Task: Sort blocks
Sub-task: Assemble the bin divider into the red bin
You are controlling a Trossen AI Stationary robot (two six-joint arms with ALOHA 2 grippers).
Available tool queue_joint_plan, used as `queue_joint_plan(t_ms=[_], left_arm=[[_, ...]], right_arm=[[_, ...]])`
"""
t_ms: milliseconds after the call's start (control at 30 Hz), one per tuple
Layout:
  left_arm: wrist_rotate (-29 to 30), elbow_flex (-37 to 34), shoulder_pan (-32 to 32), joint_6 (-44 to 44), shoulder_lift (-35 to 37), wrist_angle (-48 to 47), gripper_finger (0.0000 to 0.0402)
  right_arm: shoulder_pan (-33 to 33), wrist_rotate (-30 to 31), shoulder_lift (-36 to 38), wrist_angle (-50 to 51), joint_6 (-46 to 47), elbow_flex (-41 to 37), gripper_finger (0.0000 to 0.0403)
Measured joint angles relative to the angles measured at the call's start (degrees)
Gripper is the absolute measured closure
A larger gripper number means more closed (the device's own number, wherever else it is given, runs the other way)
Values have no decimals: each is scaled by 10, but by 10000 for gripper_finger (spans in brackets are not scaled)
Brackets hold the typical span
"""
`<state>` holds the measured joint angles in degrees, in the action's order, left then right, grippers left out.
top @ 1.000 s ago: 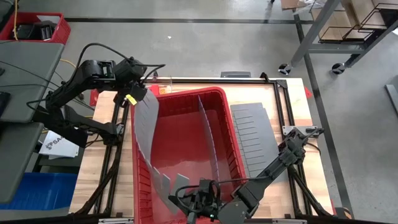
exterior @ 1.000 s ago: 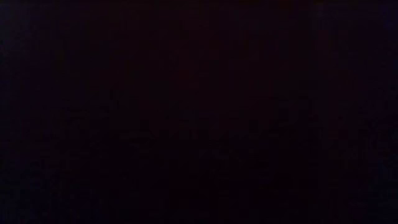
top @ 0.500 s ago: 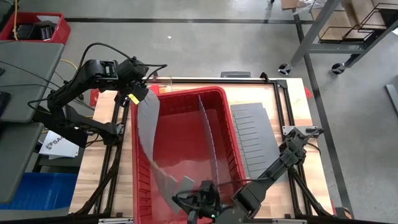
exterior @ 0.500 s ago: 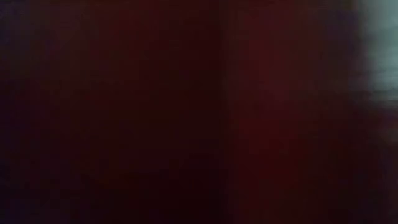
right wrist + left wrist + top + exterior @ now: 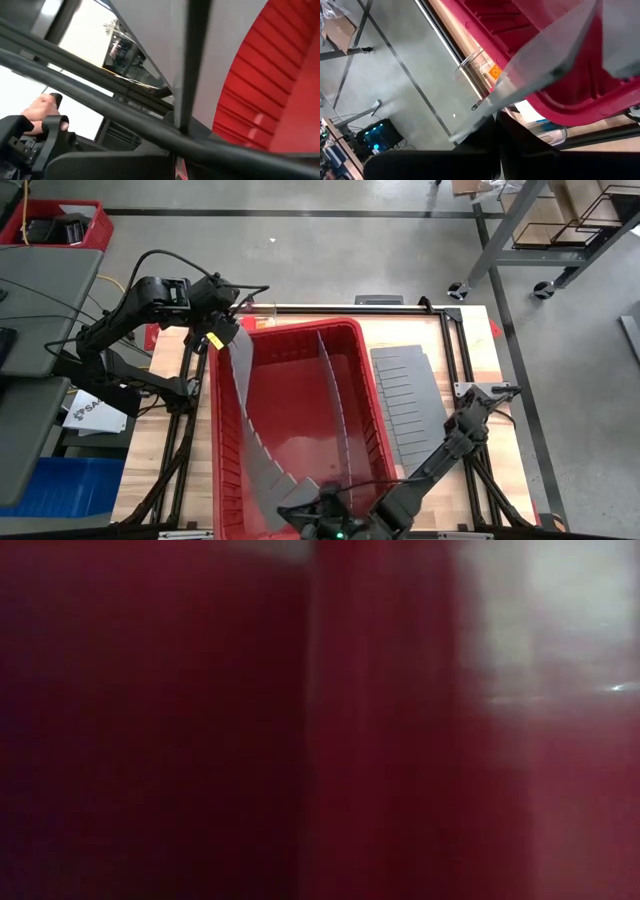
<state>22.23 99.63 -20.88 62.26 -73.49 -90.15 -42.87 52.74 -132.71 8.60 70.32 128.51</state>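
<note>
A large red bin (image 5: 300,370) sits on the wooden bench (image 5: 470,345). The left gripper (image 5: 222,332) is at the bin's far left corner, fingers clamped on the end of a long grey divider sheet (image 5: 245,415) — the left wrist view shows the sheet (image 5: 540,70) pinched between the dark fingers (image 5: 495,145). This sheet curves along the bin's left wall to the near edge, where the right gripper (image 5: 322,515) grips its other end, fingers together on it. A second grey divider (image 5: 340,405) stands lengthwise in the bin's right half. Spare slotted sheets (image 5: 408,400) lie flat on the bench just right of the bin. No blocks can be made out — their place cannot be told. The low view shows only red blur.
</note>
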Motion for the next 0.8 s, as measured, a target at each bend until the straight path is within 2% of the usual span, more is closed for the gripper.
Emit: queue_joint_plan(t_ms=[100, 200, 633, 800], left_arm=[[6, 0, 0, 0, 0, 0, 401], [10, 0, -1, 3, 0, 1, 401], [11, 0, -1, 0, -6, 4, 401], [9, 0, -1, -4, -10, 5, 401]], right_arm=[[5, -1, -9, -44, -44, 0, 403], [9, -8, -9, -47, -57, 0, 403], [22, -61, -9, 22, -71, 0, 403], [22, -61, -9, 39, -61, 0, 403]])
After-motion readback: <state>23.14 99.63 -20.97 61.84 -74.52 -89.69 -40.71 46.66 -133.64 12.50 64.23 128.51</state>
